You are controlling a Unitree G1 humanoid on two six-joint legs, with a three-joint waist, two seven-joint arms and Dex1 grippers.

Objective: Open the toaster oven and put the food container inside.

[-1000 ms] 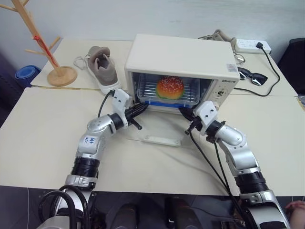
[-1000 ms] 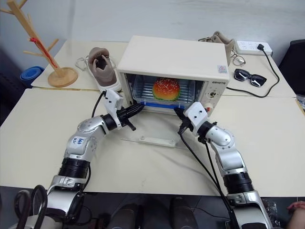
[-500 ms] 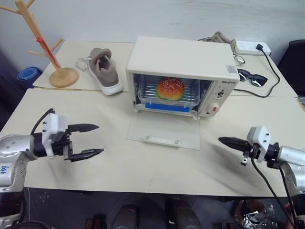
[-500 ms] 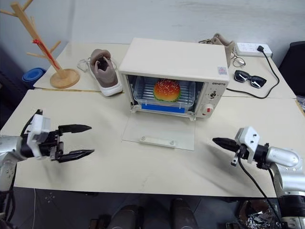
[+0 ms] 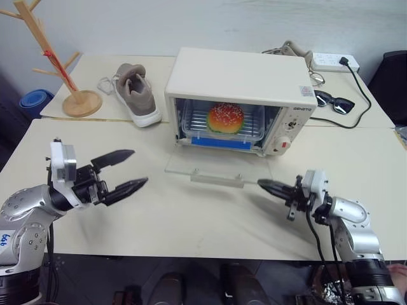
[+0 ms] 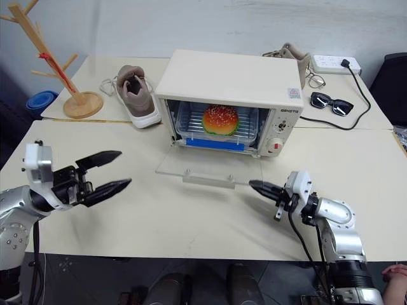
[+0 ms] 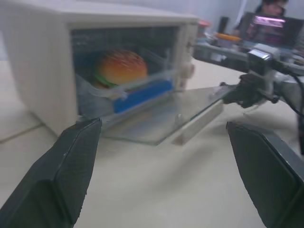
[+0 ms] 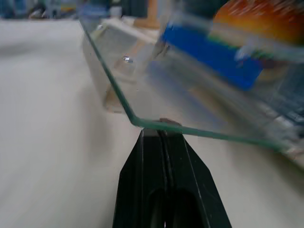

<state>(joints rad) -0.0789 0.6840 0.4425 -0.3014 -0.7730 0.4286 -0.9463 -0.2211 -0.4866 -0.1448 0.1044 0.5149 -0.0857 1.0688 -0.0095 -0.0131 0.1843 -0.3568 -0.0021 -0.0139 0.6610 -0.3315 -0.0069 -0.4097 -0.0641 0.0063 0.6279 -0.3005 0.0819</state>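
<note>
The cream-white toaster oven (image 5: 241,76) stands at mid table. The clear food container (image 5: 222,127) with a burger and a blue strip sits on the rack inside. The glass door (image 5: 216,170) hangs down, its front edge raised a little off the table. My right gripper (image 5: 264,185) is shut, and its tip touches the underside of the door's front right corner (image 8: 135,118). My left gripper (image 5: 137,168) is open and holds nothing, well left of the door. The left wrist view looks between wide fingers (image 7: 71,161) at the oven (image 7: 42,71) and the right gripper (image 7: 242,92).
A grey shoe (image 5: 137,92) lies left of the oven, with a wooden branch stand (image 5: 79,98) further left. Sunglasses (image 5: 331,100), a power strip (image 5: 334,61) and a black cable (image 5: 365,95) lie at the back right. A seam (image 5: 95,119) joins two tabletops.
Both grippers have drawn back from the oven mouth, leaving the container inside. The left one has opened. The right gripper has come in under the door's corner, and the door has lifted off the table.
</note>
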